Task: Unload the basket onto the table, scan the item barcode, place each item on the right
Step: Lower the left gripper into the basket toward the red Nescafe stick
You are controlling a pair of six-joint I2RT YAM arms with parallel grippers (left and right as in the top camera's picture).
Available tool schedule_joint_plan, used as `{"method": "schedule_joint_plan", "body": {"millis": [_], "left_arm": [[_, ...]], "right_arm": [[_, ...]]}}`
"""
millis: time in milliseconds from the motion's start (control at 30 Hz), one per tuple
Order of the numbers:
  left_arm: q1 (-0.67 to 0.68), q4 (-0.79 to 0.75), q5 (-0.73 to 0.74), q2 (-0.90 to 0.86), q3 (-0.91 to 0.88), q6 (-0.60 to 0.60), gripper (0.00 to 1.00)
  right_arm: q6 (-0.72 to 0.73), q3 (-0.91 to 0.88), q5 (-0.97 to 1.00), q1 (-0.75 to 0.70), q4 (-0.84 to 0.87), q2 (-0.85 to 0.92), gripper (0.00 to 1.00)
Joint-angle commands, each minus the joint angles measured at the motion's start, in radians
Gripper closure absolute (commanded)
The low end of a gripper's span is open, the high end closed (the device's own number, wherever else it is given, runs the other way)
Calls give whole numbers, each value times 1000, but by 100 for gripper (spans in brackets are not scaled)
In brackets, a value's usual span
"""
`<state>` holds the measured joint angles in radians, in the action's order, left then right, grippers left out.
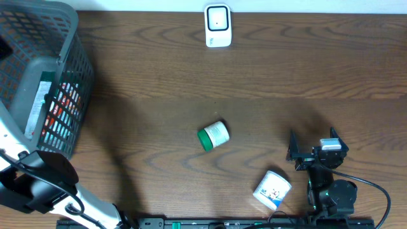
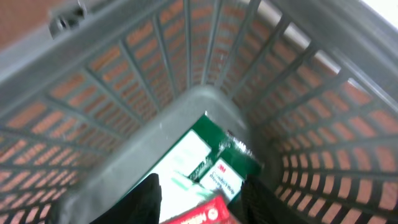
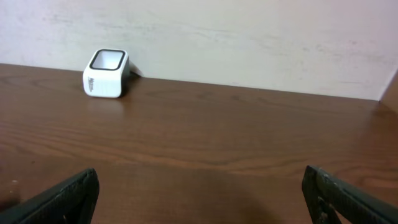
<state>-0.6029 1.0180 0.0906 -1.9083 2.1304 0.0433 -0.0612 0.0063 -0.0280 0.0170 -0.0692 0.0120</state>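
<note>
Green box (image 2: 231,163) blurred, partly covered by red packet (image 2: 206,215).

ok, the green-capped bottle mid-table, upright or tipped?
Tipped. In the overhead view the green-capped bottle lies on its side on the table, its white side wall facing up and its cap toward the lower left.

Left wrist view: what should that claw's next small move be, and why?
Probably lower the left claw further into the basket. A red packet lies in the basket below its open fingers, and the basket walls close in all round; the scanner stands far off across the table.
</note>
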Motion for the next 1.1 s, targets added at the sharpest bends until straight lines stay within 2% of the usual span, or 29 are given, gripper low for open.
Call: {"method": "schedule_joint_plan", "body": {"millis": [0, 667, 800, 967, 1067], "left_arm": [[-14, 46, -6, -34, 7, -24, 57], [-30, 88, -6, -180, 0, -24, 56], [-30, 72, -6, -199, 0, -24, 47], [-30, 19, -6, -203, 0, -24, 30], [-30, 2, -5, -203, 0, -24, 27]], "right_arm": [[12, -1, 5, 3, -3, -5, 1], [12, -1, 5, 3, -3, -5, 1], [12, -1, 5, 3, -3, -5, 1], [11, -1, 5, 3, -3, -5, 1], [12, -1, 5, 3, -3, -5, 1]]}}
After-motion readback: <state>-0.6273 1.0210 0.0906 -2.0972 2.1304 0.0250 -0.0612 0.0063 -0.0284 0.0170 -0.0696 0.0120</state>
